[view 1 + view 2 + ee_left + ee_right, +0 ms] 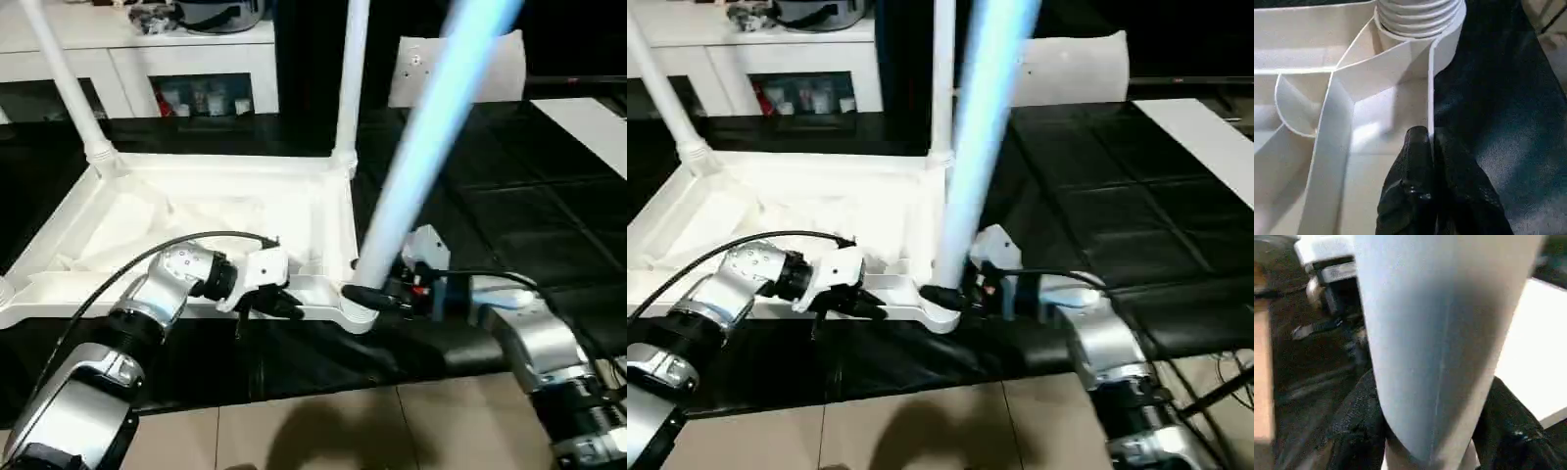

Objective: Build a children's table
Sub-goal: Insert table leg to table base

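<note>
The children's table lies upside down on a black mat, its white top (196,220) showing the ribbed underside. Two legs stand in the far corner sockets, one at the far left (69,88) and one at the far right (350,88). A third leg (421,147) stands tilted in the near right corner socket (358,308). My right gripper (377,296) is shut around this leg's base, a finger (1359,416) on each side. My left gripper (284,305) is shut on the top's near rim (1430,98), just left of that socket.
A white cabinet with glass doors (147,69) stands behind the table. A flat white board (593,127) lies on the black mat at the right. Tan floor tiles (323,431) run along the mat's near edge.
</note>
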Robot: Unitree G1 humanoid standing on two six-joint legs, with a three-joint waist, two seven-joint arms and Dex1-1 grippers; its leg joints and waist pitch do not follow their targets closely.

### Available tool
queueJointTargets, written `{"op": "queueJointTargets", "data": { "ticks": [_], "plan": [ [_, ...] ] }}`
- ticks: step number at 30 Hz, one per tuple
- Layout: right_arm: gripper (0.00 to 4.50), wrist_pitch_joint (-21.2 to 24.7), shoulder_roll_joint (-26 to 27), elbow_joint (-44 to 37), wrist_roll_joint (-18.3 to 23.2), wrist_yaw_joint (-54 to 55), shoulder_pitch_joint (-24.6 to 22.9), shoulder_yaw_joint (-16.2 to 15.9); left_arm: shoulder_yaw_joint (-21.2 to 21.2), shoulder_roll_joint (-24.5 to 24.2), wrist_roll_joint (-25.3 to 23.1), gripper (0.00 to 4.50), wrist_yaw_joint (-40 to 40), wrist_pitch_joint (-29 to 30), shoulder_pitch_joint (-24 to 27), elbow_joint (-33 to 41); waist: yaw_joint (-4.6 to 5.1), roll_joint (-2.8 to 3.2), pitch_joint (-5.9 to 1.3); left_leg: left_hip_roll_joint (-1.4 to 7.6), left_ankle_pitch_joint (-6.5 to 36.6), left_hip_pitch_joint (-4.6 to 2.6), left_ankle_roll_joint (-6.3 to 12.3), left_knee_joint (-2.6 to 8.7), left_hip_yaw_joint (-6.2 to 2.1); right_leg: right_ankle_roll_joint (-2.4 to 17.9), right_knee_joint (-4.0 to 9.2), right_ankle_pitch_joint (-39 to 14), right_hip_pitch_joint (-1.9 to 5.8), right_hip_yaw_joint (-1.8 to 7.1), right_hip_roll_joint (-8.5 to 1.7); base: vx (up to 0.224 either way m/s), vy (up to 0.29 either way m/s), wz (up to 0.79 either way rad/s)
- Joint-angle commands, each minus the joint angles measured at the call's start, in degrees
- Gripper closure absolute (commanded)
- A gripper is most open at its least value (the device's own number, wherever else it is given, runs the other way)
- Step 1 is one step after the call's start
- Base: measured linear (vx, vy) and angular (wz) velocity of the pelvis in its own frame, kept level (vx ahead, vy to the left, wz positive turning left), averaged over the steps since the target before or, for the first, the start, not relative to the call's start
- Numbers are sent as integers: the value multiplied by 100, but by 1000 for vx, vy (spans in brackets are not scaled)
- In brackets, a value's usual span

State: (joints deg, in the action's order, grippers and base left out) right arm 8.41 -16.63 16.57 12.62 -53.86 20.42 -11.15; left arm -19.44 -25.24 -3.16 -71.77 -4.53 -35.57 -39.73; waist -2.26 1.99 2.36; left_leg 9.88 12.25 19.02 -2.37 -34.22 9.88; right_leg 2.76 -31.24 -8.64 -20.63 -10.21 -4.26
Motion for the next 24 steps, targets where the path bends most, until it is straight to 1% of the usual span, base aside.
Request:
{"op": "queueJointTargets", "data": {
  "ticks": [1, 2, 3, 4, 5, 6, 7, 8, 9, 10, 11, 12, 13, 14, 15, 16, 17, 18, 19, 20, 21, 23, 24],
  "plan": [
    [261, 174, 232, 620, -344, 512, -191, -209, 520, -34, 160, 450, 856, 483, 50, 581, 65, 41, -203, 419, 2302, -82, -63, 448, -271, 71, 618, -3500, 152, 328, -660, 0, 0, 0],
    [261, 173, 250, 635, -345, 552, -184, -193, 534, -30, 167, 450, 879, 522, 77, 625, 98, 47, -210, 426, 2338, -64, -90, 449, -288, 59, 594, -3503, 172, 326, -676, 0, 0, 0],
    [261, 136, 424, 795, -371, 942, -97, -48, 661, 18, 204, 450, 1141, 897, 344, 1070, 153, 61, -203, 450, 2429, -56, -115, 456, -310, 49, 590, -3536, 176, 312, -685, 0, 0, 0],
    [261, 129, 474, 842, -370, 1032, -68, -9, 684, 40, 204, 450, 1211, 982, 406, 1171, 197, 66, -182, 440, 2506, -52, -104, 463, -316, 33, 614, -3578, 159, 292, -659, 0, 0, 0],
    [261, 121, 525, 891, -370, 1127, -39, 32, 708, 63, 205, 450, 1284, 1069, 470, 1276, 261, 62, -179, 425, 2633, -82, -104, 446, -318, -2, 637, -3641, 130, 295, -649, 0, 0, 0],
    [261, 116, 690, 1062, -359, 1427, 76, 163, 771, 162, 212, 450, 1478, 1352, 655, 1605, 292, 51, -186, 422, 2647, -65, -102, 448, -327, 14, 621, -3629, 145, 292, -656, 0, 0, 0],
    [261, 81, 812, 1213, -375, 1663, 179, 246, 829, 276, 226, 450, 1640, 1601, 796, 1885, 383, 54, -188, 442, 2674, -41, -106, 461, -338, 103, 602, -3500, 152, 312, -676, 0, 0, 0],
    [261, 25, 879, 1331, -405, 1815, 254, 279, 849, 349, 223, 450, 1738, 1753, 875, 2071, 408, 30, -180, 427, 2652, -25, -75, 455, -336, 94, 612, -3523, 145, 313, -664, 0, 0, 0],
    [261, -20, 950, 1453, -428, 1981, 333, 317, 853, 425, 210, 450, 1828, 1890, 946, 2253, 440, 47, -196, 416, 2577, -22, -65, 440, -327, 155, 586, -3471, 145, 336, -684, 0, 0, 0],
    [261, -66, 1027, 1590, -451, 2168, 420, 365, 844, 498, 192, 450, 1932, 2067, 1017, 2470, 456, 47, -190, 402, 2517, -10, -26, 437, -314, 163, 603, -3472, 137, 348, -676, 0, 0, 0],
    [261, -74, 1043, 1618, -457, 2207, 437, 378, 842, 512, 188, 450, 1958, 2117, 1032, 2522, 468, 27, -204, 385, 2361, 12, 40, 427, -301, 191, 585, -3396, 143, 366, -674, 0, 0, 0],
    [261, -79, 1055, 1637, -461, 2234, 450, 387, 842, 522, 185, 450, 1976, 2154, 1042, 2559, 471, 28, -210, 384, 2269, 38, 73, 429, -296, 212, 574, -3331, 155, 381, -673, 0, 0, 0],
    [261, -63, 1124, 1752, -437, 2354, 529, 444, 832, 600, 166, 450, 2064, 2237, 1052, 2659, 462, -13, -233, 391, 2064, 58, 153, 426, -275, 259, 564, -3178, 149, 412, -675, 0, 0, 0],
    [261, -58, 1206, 1881, -421, 2486, 616, 505, 817, 685, 164, 450, 2160, 2375, 1083, 2824, 447, 16, -232, 414, 1977, 58, 174, 435, -276, 349, 528, -3030, 145, 427, -672, 0, 0, 0],
    [261, -55, 1260, 1976, -418, 2579, 680, 541, 805, 752, 176, 450, 2221, 2476, 1102, 2936, 446, 13, -232, 412, 1924, 73, 189, 437, -275, 364, 520, -2959, 150, 423, -654, 0, 0, 0],
    [261, -50, 1309, 2073, -421, 2603, 747, 541, 777, 805, 170, 450, 2290, 2588, 1118, 3047, 455, -30, -250, 422, 1831, 96, 207, 438, -264, 418, 495, -2833, 170, 435, -655, 0, 0, 0],
    [261, -46, 1322, 2089, -423, 2599, 760, 535, 763, 813, 160, 450, 2304, 2602, 1119, 3063, 437, -13, -254, 414, 1768, 111, 231, 434, -270, 428, 479, -2805, 176, 433, -657, 0, 0, 0],
    [261, -68, 1364, 2167, -452, 2610, 800, 533, 706, 804, 98, 450, 2319, 2681, 1141, 3119, 418, -11, -266, 425, 1564, 118, 271, 430, -257, 468, 461, -2605, 169, 460, -660, 0, 0, 0],
    [261, -61, 1377, 2190, -462, 2595, 809, 522, 663, 767, 32, 450, 2336, 2681, 1135, 3103, 414, -8, -268, 433, 1512, 130, 276, 436, -262, 491, 445, -2525, 175, 464, -656, 0, 0, 0],
    [261, -32, 1379, 2198, -484, 2599, 809, 504, 627, 725, -20, 450, 2337, 2683, 1124, 3082, 415, -13, -286, 443, 1377, 154, 301, 436, -262, 542, 410, -2315, 197, 475, -659, 0, 0, 0],
    [261, -30, 1379, 2198, -486, 2600, 809, 503, 624, 722, -23, 450, 2337, 2683, 1123, 3080, 413, -8, -291, 457, 1280, 148, 324, 440, -260, 596, 381, -2111, 189, 486, -645, 0, 0, 0],
    [261, 133, 1422, 2204, -403, 2611, 800, 568, 606, 661, -79, 450, 2378, 2689, 1090, 3011, 409, 8, -290, 460, 1283, 139, 328, 444, -251, 665, 361, -2001, 192, 495, -641, 0, 0, 0],
    [261, 174, 1446, 2220, -352, 2604, 804, 613, 605, 647, -91, 450, 2402, 2700, 1081, 2998, 411, 7, -280, 454, 1367, 135, 304, 444, -242, 676, 379, -2074, 188, 498, -648, 0, 0, 0]
  ]
}}
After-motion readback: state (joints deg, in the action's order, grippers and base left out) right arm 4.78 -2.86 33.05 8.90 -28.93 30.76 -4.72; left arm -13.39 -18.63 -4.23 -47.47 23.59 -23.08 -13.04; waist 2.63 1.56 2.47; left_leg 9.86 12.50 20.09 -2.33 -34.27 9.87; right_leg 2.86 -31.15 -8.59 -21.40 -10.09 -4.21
